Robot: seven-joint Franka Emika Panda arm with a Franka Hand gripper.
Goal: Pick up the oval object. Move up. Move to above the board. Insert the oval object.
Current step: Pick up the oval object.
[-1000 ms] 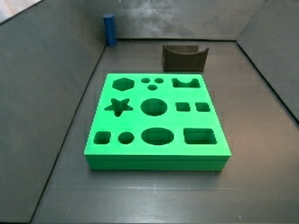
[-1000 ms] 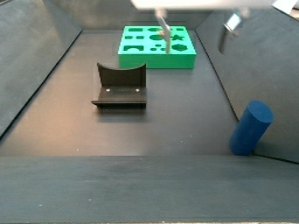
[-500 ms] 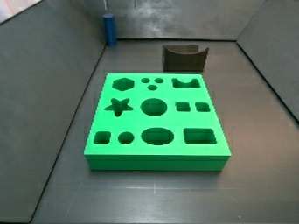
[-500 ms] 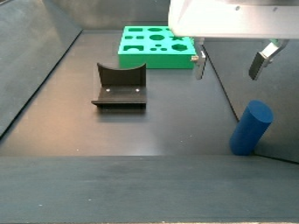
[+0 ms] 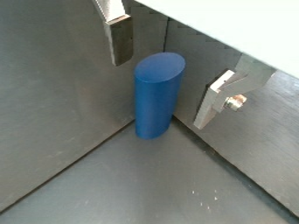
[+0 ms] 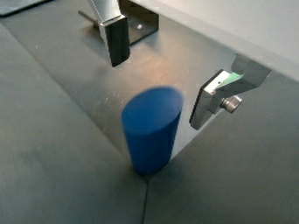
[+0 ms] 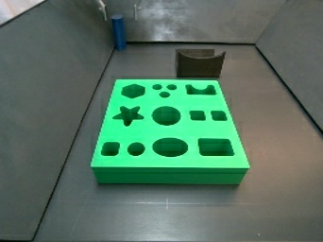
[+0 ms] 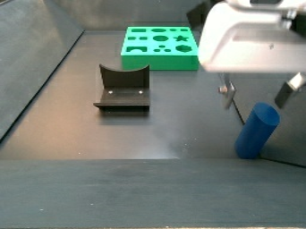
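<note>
The oval object is a plain blue peg (image 8: 256, 130) standing upright on the dark floor near a wall, far from the board; it also shows in a side view (image 7: 116, 33). My gripper (image 8: 257, 94) is open right over it, with one finger (image 8: 226, 92) on each side of its top, not touching. In both wrist views the peg (image 5: 158, 96) (image 6: 152, 140) stands under the gap of the open gripper (image 5: 167, 70) (image 6: 163, 70). The green board (image 7: 168, 128) with its shaped holes lies flat in the middle of the floor (image 8: 160, 46).
The dark fixture (image 8: 122, 88) stands on the floor between the board and the peg's end of the bin; it also shows in a side view (image 7: 198, 62). Grey walls (image 7: 63, 85) enclose the floor, and the peg stands close to one of them.
My gripper has moved across the floor and down, and now stands over the blue peg. The peg, board and fixture have not moved.
</note>
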